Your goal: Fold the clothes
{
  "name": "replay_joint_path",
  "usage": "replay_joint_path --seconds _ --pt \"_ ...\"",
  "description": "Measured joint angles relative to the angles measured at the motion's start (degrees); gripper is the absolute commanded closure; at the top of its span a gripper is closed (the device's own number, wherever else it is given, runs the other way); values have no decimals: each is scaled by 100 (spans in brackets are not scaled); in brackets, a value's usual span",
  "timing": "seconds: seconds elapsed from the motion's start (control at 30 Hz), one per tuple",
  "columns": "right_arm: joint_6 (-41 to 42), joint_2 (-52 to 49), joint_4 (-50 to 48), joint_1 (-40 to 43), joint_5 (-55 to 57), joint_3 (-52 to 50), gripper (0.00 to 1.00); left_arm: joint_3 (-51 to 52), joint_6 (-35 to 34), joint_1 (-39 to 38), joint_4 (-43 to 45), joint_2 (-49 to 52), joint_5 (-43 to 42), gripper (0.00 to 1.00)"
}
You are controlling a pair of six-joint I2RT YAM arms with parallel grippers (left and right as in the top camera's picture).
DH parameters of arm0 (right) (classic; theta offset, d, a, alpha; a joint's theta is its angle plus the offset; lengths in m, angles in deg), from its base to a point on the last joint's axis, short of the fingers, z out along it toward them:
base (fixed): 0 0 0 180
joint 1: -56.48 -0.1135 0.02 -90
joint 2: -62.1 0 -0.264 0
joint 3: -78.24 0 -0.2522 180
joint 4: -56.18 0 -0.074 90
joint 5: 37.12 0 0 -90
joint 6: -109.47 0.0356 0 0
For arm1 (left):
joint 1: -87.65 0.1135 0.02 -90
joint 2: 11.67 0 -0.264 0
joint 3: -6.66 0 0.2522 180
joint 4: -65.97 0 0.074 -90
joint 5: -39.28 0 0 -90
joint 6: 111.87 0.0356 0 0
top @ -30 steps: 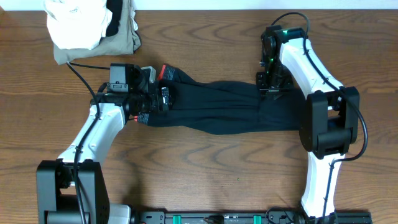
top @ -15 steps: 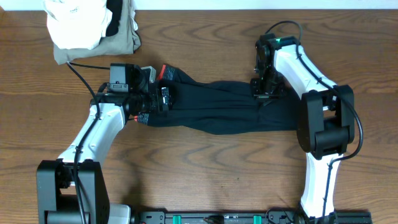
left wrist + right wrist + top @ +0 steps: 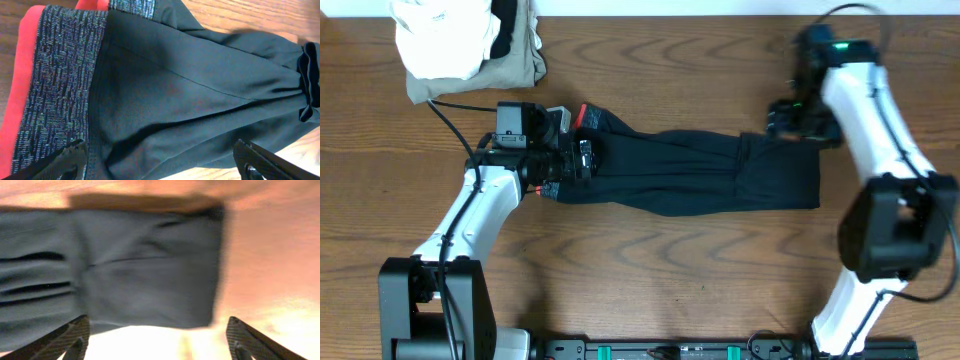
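The black trousers (image 3: 690, 175) are being shown stretched across the middle of the counter (image 3: 650, 280), waistband (image 3: 55, 85) at nine o'clock. The left pincer (image 3: 582, 158) is being held wide open over the waistband, and the right pincer (image 3: 790, 118) open by the three o'clock end, nothing being gripped by either.

L arm (image 3: 470, 215) bent at elbow, forearm angled fwd-right, wrist low. L gripper (image 3: 582, 158): fingers (image 3: 72, 159) spread wide, nothing clamped. R arm (image 3: 880, 130) stretched fwd, wrist turned left. R gripper (image 3: 783, 118) likewise spread wide; wrist view blurred.
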Motion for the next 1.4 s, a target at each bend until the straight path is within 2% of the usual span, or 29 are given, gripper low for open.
replay_joint_path --seconds 0.17,0.33,0.57,0.83,1.1,1.17,1.23,1.4 --pt "-264 50 -81 667 -98 -245 11 0 0 0 0 0 2 5" --pt "-743 46 -763 1008 -710 -1132 11 0 0 0 2 0 2 5" --pt "-1152 44 -1674 1113 -1307 -2221 11 0 0 0 2 0 0 5" --pt "-1318 66 -2151 1115 -1698 -2623 12 0 0 0 22 0 0 5" --pt "-1434 232 -2728 1143 -2028 -2949 34 0 0 0 24 0 2 5" --pt "-1453 254 -2811 1161 -2061 -3005 34 0 0 0 24 0 0 5" --pt "-1458 271 -2859 1163 -2103 -3034 29 0 0 0 22 0 0 5" --pt "-1528 304 -3047 1161 -2273 -3053 10 0 0 0 22 0 0 5"
